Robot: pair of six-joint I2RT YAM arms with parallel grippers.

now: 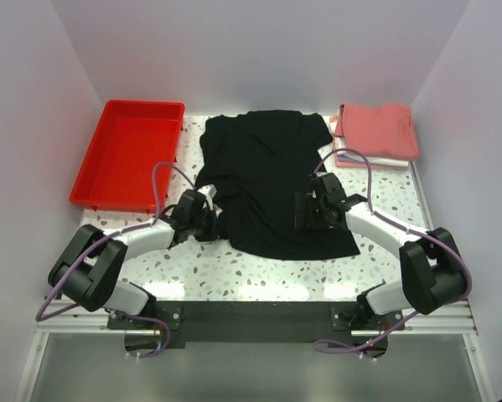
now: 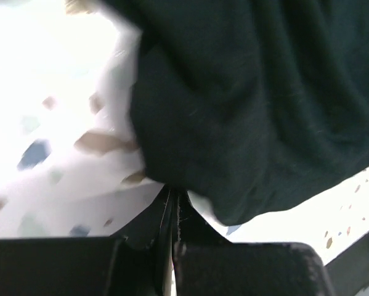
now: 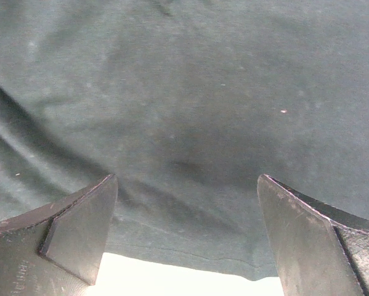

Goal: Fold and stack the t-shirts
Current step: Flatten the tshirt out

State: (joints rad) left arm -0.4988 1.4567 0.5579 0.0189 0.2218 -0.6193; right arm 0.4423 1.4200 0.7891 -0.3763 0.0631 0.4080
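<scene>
Pinching shut, the left gripper point(image 2: 172, 200) is biting the near-left edge of the black shirt point(image 1: 263, 172), with cloth bunching right at its tips. Right gripper point(image 3: 187, 185) is hanging wide open just above the shirt's right side, close to the bottom hem, holding nothing. Shirt is lying spread in the middle of the table point(image 1: 259, 276), hem toward the arms, long axis running near to far. Each arm is working its own side of the cloth, so the next move is probably the left gripper pulling the shirt's near-left corner out toward the near left. Folded stack point(image 1: 376, 134), salmon on top, is sitting at the far right, nearer the right arm. Red tray point(image 1: 137, 109) is sitting far left.
</scene>
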